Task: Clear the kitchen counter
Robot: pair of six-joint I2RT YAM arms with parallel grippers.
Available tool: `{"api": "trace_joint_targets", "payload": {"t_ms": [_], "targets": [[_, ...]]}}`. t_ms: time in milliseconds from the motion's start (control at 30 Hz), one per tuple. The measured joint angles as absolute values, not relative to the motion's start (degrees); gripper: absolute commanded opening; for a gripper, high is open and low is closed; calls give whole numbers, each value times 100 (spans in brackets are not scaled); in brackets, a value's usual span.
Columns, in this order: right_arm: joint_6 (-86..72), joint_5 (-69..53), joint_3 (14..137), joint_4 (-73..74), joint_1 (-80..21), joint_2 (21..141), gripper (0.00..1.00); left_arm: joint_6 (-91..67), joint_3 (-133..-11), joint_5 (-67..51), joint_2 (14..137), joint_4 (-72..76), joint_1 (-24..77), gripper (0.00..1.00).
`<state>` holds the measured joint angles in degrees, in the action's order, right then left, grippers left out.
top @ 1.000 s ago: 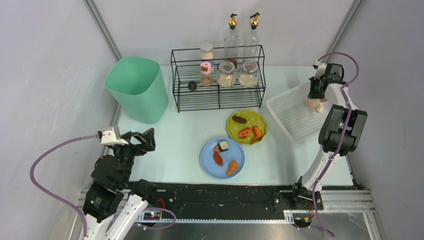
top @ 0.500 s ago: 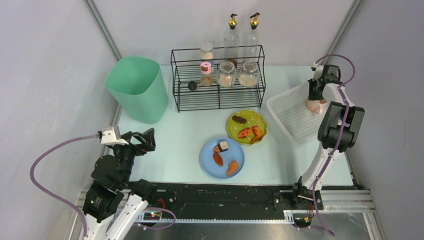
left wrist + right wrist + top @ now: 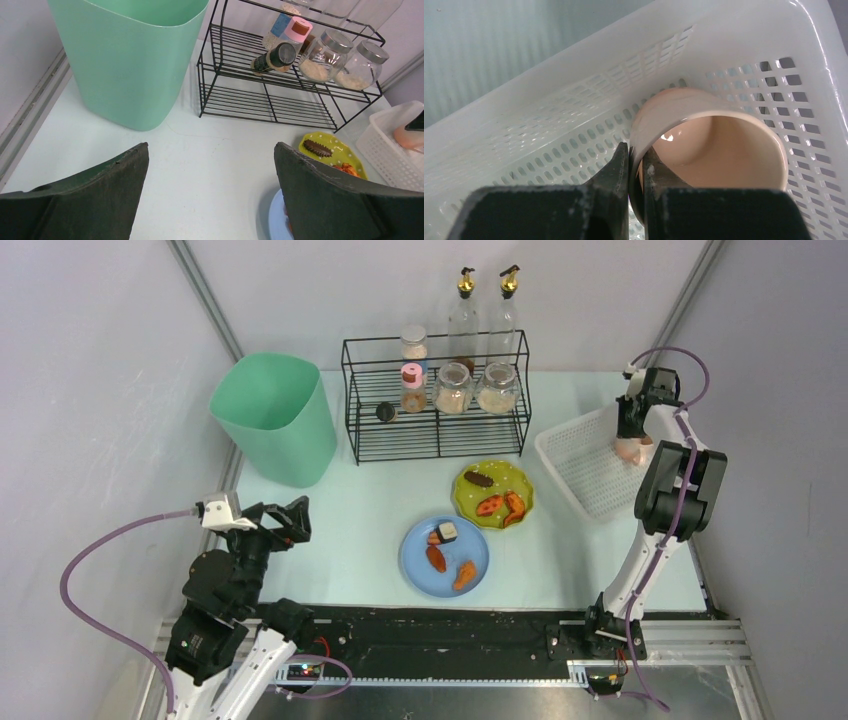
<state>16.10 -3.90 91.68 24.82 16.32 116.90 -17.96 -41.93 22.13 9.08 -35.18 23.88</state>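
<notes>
The pale kitchen counter [image 3: 360, 510] holds a blue plate [image 3: 415, 562] and a green dotted plate [image 3: 495, 480], both with food pieces. My right gripper [image 3: 630, 435] is shut on the rim of a peach cup [image 3: 704, 145], one finger inside and one outside, low inside the white slatted basket [image 3: 575, 465]. The cup also shows in the top view [image 3: 626, 451]. My left gripper [image 3: 285, 520] is open and empty above the counter's near left, its fingers [image 3: 90, 200] wide apart.
A mint green bin [image 3: 275, 418] stands at the back left. A black wire rack [image 3: 435, 400] holds jars and spice bottles, with two oil bottles [image 3: 485, 300] behind it. Grey walls close in on three sides.
My right gripper with the cup has shifted slightly toward the back of the basket. The left arm has not moved.
</notes>
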Motion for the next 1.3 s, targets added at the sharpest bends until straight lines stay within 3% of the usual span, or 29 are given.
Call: {"api": "trace_joint_targets", "payload": {"t_ms": [533, 600, 633, 700, 967, 1300], "targets": [[1494, -209, 9231, 2309, 1621, 11764, 46, -1798, -4193, 2202, 910, -3518, 2388, 98], [1490, -178, 9231, 2283, 1621, 11764, 60, -1798, -4193, 2202, 910, -3518, 2388, 98], [1483, -167, 9231, 2270, 1619, 11764, 85, -1798, -4193, 2204, 908, -3518, 2388, 98], [1433, -134, 9231, 2244, 1619, 11760, 98, -1798, -4193, 2204, 908, -3518, 2388, 98], [1203, -73, 9231, 2261, 1570, 11369, 99, -1798, -4193, 2196, 908, -3518, 2390, 98], [1009, 563, 8833, 1841, 762, 9712, 100, -1798, -4193, 2132, 884, -3516, 2410, 98]]}}
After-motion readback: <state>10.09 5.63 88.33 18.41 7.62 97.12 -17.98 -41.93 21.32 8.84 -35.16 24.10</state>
